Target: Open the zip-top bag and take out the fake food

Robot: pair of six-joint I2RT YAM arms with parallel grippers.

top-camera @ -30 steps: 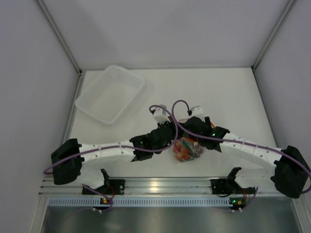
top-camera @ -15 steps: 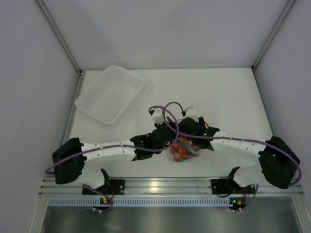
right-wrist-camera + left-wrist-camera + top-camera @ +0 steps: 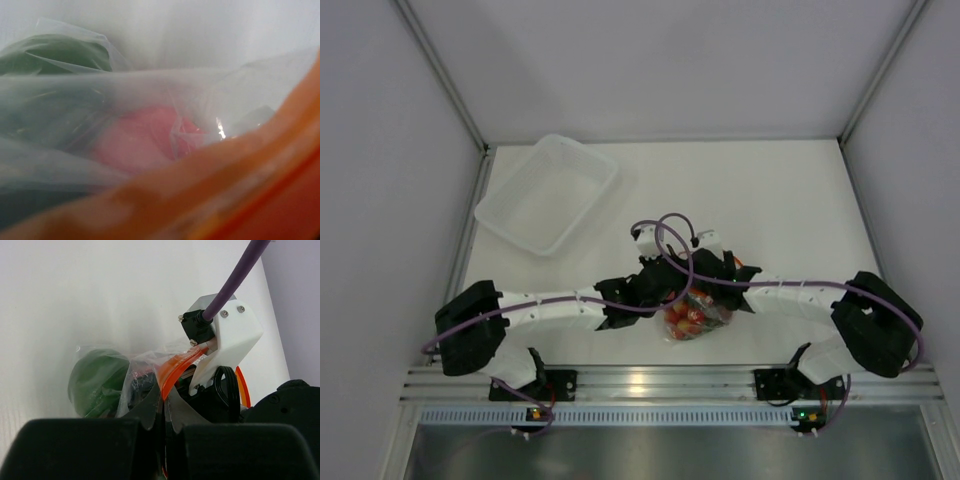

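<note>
The zip-top bag (image 3: 698, 313), clear and crinkly, lies on the white table between my two grippers, with the fake food (image 3: 686, 317) showing red and orange through it. My left gripper (image 3: 167, 407) is shut on the bag's orange zip strip (image 3: 175, 369). A green ball (image 3: 96, 382) sits inside the plastic to its left. My right gripper (image 3: 712, 280) is pressed against the bag from the right. Its own view is filled by the plastic, the blurred orange strip (image 3: 210, 200), a red piece (image 3: 142, 137) and a green piece (image 3: 55, 55). Its fingers are hidden.
A rigid translucent tub (image 3: 588, 215) stands at the back left of the table. The right arm's white camera mount (image 3: 227, 335) and purple cable (image 3: 240, 275) hang close over the bag. Grey walls close in the table on three sides.
The right arm has swung leftward and its gripper has pushed closer into the bag. The bag has shifted slightly left and nearer. The left gripper keeps its hold.
</note>
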